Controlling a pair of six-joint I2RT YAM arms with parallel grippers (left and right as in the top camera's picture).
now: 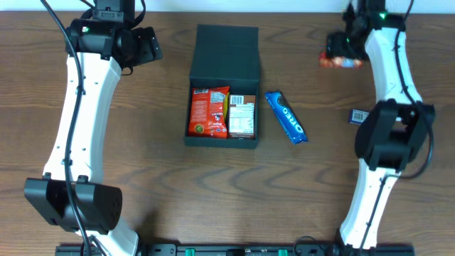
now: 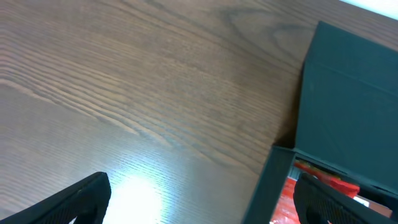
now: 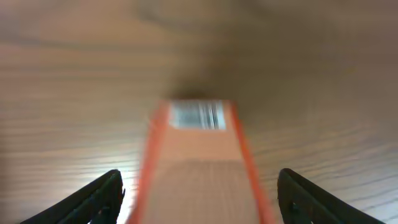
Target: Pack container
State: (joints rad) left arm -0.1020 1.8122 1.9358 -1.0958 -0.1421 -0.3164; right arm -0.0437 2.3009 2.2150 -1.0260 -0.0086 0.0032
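Note:
The black container [image 1: 222, 141] lies open mid-table, its flap lid [image 1: 226, 48] folded back. Inside it, a red snack packet [image 1: 208, 112] lies beside a white-and-brown packet [image 1: 241, 116]. Just right of the box lies a blue Oreo packet [image 1: 286, 117]. My left gripper [image 1: 146, 46] is open and empty over bare wood, left of the lid [image 2: 348, 99]. In the left wrist view one finger [image 2: 329, 199] overlaps the box's near corner. My right gripper [image 1: 341, 57] is at the far right, closed on an orange carton [image 3: 196, 168], holding it up off the table.
A small dark packet with a barcode [image 1: 357, 116] lies on the wood beside the right arm. The table's back edge runs just behind both grippers. Both arm bases stand at the front edge.

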